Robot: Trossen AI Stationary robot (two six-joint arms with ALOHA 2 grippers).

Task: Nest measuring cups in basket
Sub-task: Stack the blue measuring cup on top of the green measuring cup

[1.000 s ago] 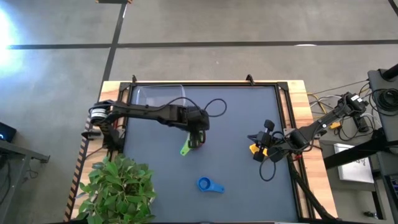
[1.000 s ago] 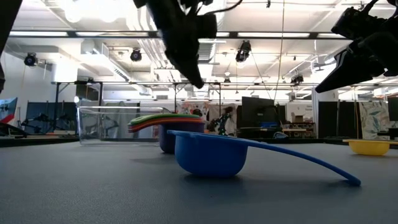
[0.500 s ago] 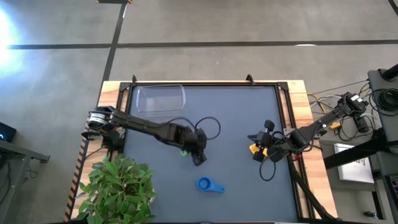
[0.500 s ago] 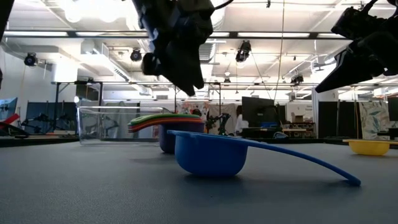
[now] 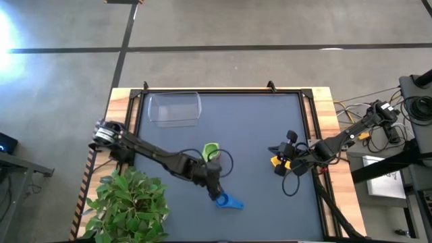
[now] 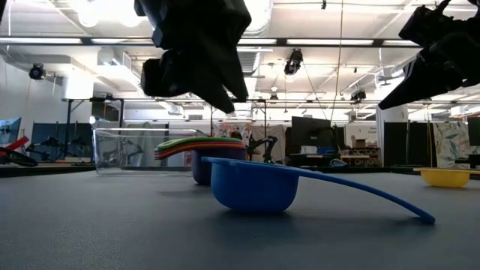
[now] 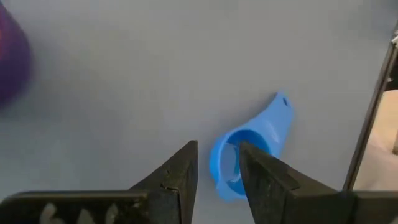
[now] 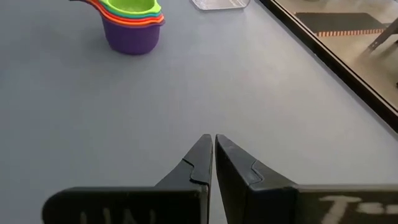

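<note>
A blue measuring cup [image 5: 225,200] sits upright near the table's front edge, resting on its bowl [image 6: 251,187] and its handle tip. My left gripper [image 7: 217,149] hangs open just above it, pointing steeply down, fingers over the bowl's rim without touching. A stack of cups, purple at the bottom and green on top [image 5: 210,150], stands at mid-table. A yellow cup [image 6: 444,176] sits at the right, below my right gripper [image 8: 213,140], which is shut and raised. The clear basket [image 5: 174,108] stands at the far left.
A potted plant [image 5: 128,202] fills the near left corner beside the left arm's base. Cables [image 5: 293,182] loop around the right arm at the table's right edge. Bare grey table surface [image 5: 263,115] lies between the stack, the basket and the right arm.
My left gripper has left its place over the stack and swung toward the table's near edge, sinking and rolling as it went, and now hangs over the blue cup. The stack and the blue cup have stayed where they were.
</note>
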